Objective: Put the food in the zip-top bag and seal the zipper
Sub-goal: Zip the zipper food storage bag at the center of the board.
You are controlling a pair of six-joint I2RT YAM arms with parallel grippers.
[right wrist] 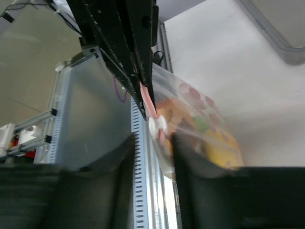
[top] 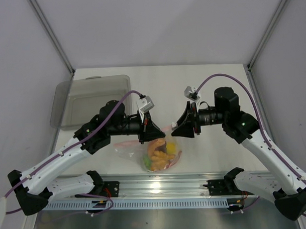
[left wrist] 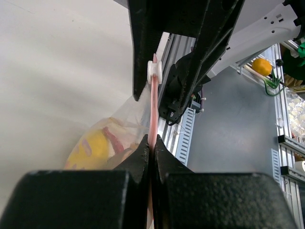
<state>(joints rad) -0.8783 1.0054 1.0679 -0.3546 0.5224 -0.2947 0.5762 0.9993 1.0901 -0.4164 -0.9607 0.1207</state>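
Note:
The zip-top bag (top: 164, 155) hangs between my two grippers above the table's near edge, and it also shows in the right wrist view (right wrist: 190, 95). The food (top: 158, 153) is inside it: yellow, orange, green and red pieces. My left gripper (top: 152, 130) is shut on the zipper (left wrist: 153, 109), the pinkish-red strip, as the left wrist view (left wrist: 151, 143) shows. A white slider (left wrist: 155, 71) sits on the strip farther along. My right gripper (top: 176, 128) faces the left one. In its blurred wrist view (right wrist: 152, 138) its fingers stand apart on either side of the strip and slider (right wrist: 157, 125).
A grey translucent tray (top: 92, 99) lies at the back left of the table. The aluminium rail (top: 165, 184) with the arm bases runs along the near edge, just below the bag. Frame posts and white walls close in the back and sides.

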